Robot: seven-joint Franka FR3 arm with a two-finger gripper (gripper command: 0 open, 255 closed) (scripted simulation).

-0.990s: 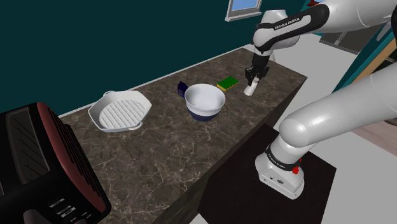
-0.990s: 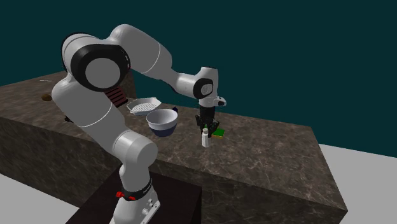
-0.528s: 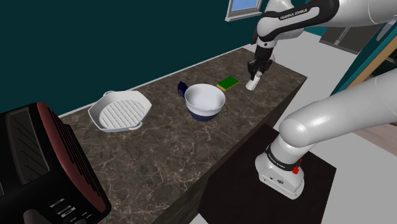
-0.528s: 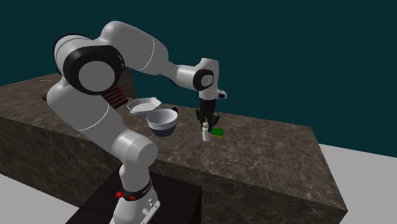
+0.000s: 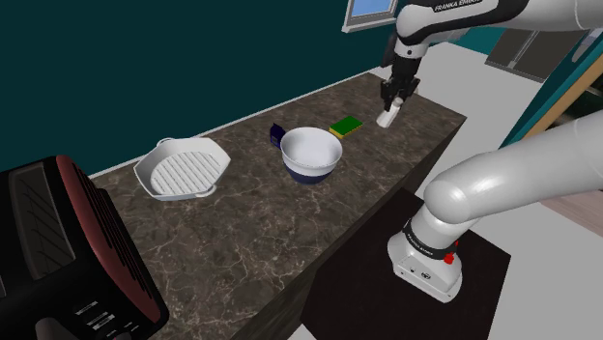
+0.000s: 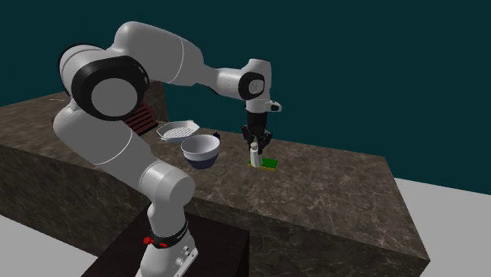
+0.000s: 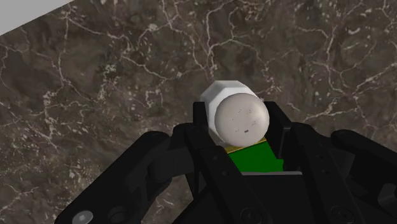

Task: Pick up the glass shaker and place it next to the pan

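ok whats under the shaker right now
The white shaker, clasped by the end effector, hangs over the dark marbled counter; a green sponge peeks past it. Its base is hidden.

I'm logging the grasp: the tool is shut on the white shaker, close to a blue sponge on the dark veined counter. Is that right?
Not quite. The sponge is green, not blue, as the shoulder view shows. The rest holds: the tool is shut on the white shaker, close to that sponge on the dark veined counter.
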